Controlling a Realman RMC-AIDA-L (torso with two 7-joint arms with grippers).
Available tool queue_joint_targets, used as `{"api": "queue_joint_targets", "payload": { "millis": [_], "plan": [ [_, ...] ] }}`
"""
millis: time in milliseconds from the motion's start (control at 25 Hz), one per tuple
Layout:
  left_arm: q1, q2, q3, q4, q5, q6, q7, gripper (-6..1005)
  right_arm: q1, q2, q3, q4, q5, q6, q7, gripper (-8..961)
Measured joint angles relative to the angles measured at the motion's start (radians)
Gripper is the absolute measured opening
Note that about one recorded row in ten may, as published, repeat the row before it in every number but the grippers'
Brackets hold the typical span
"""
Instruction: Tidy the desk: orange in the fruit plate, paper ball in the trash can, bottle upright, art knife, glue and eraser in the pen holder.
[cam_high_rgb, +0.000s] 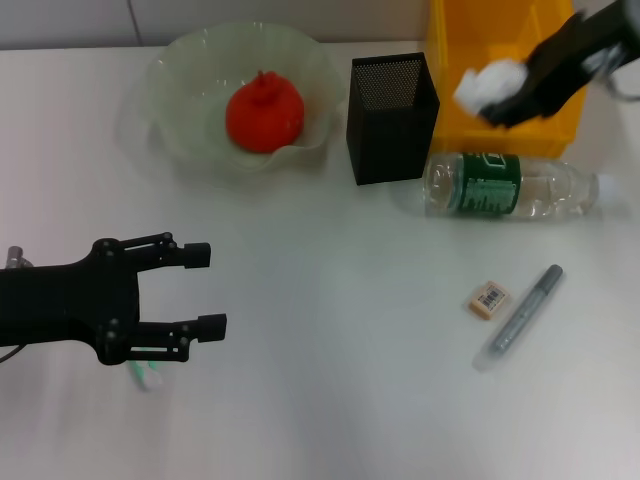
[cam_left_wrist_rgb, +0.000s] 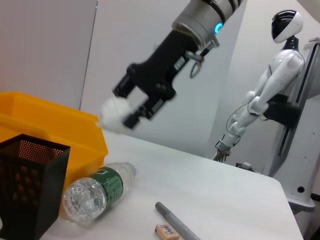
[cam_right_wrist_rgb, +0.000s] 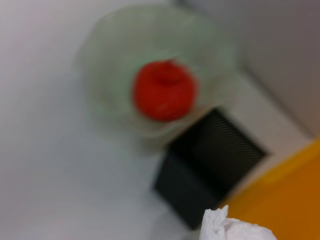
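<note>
The orange lies in the glass fruit plate at the back left. My right gripper is shut on the white paper ball above the yellow trash can; the left wrist view shows the paper ball held over the bin. A black mesh pen holder stands beside the bin. The bottle lies on its side in front of it. The eraser and the grey art knife lie at the front right. My left gripper is open at the front left, with the green-white glue partly hidden beneath it.
In the left wrist view a white humanoid robot stands beyond the table's far edge. The right wrist view looks down on the orange, the pen holder and the bin's rim.
</note>
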Motion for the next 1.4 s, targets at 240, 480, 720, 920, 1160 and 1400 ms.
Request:
{"api": "queue_joint_targets", "payload": {
  "millis": [240, 480, 720, 920, 1160, 1400],
  "plan": [
    [-0.004, -0.006, 0.000, 0.000, 0.000, -0.006, -0.002, 854, -0.055, 0.000, 0.085, 0.048, 0.004, 0.171, -0.094, 593],
    [-0.012, -0.008, 0.000, 0.000, 0.000, -0.012, -0.010, 854, -0.077, 0.000, 0.080, 0.265, 0.099, 0.466, -0.242, 610],
    [-0.014, -0.009, 0.000, 0.000, 0.000, -0.012, -0.014, 854, -0.051, -0.002, 0.080, 0.392, 0.125, 0.580, -0.293, 627],
    [-0.013, -0.009, 0.000, 0.000, 0.000, -0.012, -0.016, 855, -0.046, -0.002, 0.076, 0.404, 0.121, 0.599, -0.299, 641],
    [-0.010, -0.009, 0.000, 0.000, 0.000, -0.012, -0.017, 855, -0.051, -0.002, 0.074, 0.366, 0.101, 0.560, -0.295, 790],
    [-0.010, -0.009, 0.000, 0.000, 0.000, -0.012, -0.015, 854, -0.048, -0.001, 0.071, 0.158, -0.045, 0.205, -0.216, 779]
  ]
}}
